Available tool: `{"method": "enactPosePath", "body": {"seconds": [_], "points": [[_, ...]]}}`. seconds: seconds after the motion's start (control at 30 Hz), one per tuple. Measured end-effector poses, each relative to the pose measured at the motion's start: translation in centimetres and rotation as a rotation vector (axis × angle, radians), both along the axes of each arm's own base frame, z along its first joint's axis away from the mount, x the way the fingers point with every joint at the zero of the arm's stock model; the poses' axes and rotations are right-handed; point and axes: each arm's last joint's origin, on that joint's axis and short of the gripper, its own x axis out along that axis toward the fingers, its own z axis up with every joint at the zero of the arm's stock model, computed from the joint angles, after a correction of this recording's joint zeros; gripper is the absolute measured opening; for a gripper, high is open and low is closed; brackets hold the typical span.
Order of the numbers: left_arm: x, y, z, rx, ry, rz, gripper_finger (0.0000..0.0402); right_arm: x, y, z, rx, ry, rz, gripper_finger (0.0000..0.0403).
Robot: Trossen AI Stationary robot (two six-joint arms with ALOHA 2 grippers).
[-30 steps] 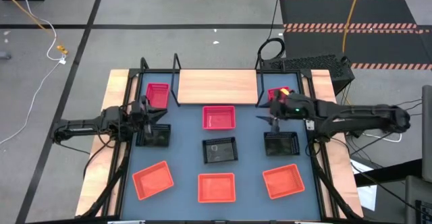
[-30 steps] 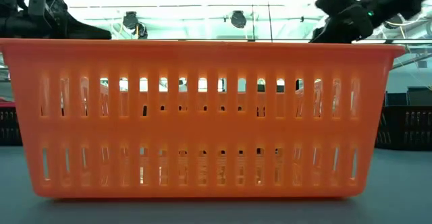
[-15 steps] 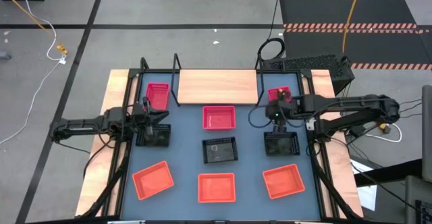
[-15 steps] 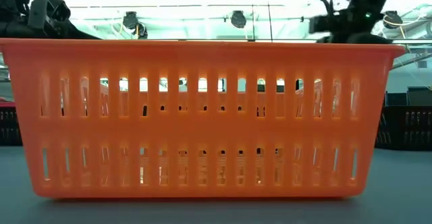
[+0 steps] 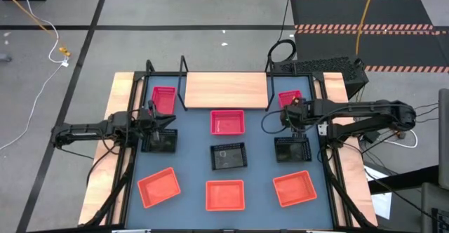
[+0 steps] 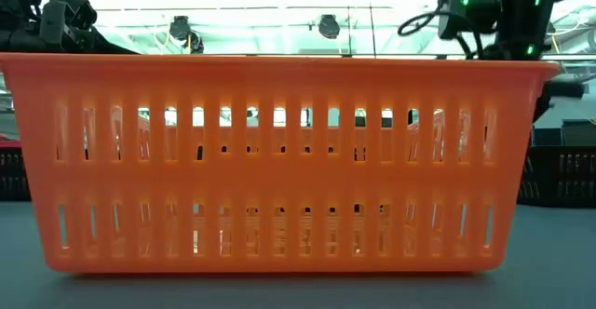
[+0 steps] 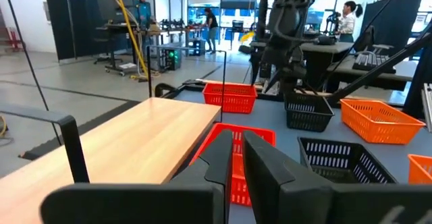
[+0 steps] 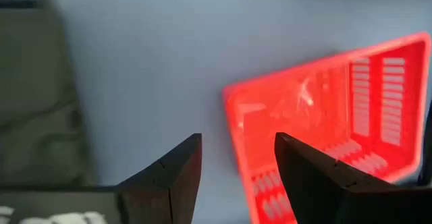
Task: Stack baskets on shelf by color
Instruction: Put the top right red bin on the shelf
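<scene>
Nine baskets lie on the blue-grey table in front of the wooden shelf [image 5: 226, 90]. Pink ones sit at the far left [image 5: 163, 98], middle [image 5: 228, 122] and far right [image 5: 290, 97]. Black ones form the middle row [image 5: 160, 142] [image 5: 229, 156] [image 5: 292, 149], and orange ones the near row [image 5: 158, 187] [image 5: 225, 195] [image 5: 293, 188]. My right gripper [image 5: 290, 116] [image 8: 236, 177] is open and points down just near of the far-right pink basket [image 8: 324, 123], touching nothing. My left gripper [image 5: 168, 121] [image 7: 235, 163] is shut and hovers by the left black basket's far edge.
The shelf's black wire posts [image 5: 184, 64] stand at its corners, and a black frame rail [image 5: 324, 121] runs along each table side. In the low view the near middle orange basket [image 6: 279, 160] fills the picture. People stand in the room beyond the table [image 7: 347, 15].
My right gripper has tipped from lying level, pointing toward the table's left, to pointing down. It has also shifted a little toward the far-right pink basket. The baskets have stayed where they were.
</scene>
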Motion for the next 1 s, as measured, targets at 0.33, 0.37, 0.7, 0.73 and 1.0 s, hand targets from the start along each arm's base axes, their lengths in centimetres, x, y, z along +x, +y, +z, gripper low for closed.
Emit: {"method": "enactPosePath", "body": {"seconds": [0.33, 0.37, 0.7, 0.73, 1.0], "points": [[0.0, 0.1, 0.1, 0.022, -0.006, 0.017, 0.0037, 0.2, -1.4, -1.2, 0.005, 0.062, -0.038, 0.0173], [0.0, 0.1, 0.1, 0.022, -0.006, 0.016, 0.0037, 0.3, -1.5, -1.4, 0.013, 0.073, -0.039, 0.0168], [0.0, 0.1, 0.1, 0.020, -0.006, 0.016, 0.0037, 1.1, -2.4, -2.4, 0.018, 0.092, -0.061, 0.0083], [0.0, 0.1, 0.1, 0.022, -0.005, 0.016, 0.0037, 1.1, -2.4, -2.5, 0.020, 0.095, -0.060, 0.0066], [0.0, 0.1, 0.1, 0.034, -0.002, 0.017, 0.0037, 0.5, -2.3, -1.8, -0.015, 0.093, -0.081, 0.0011]]}}
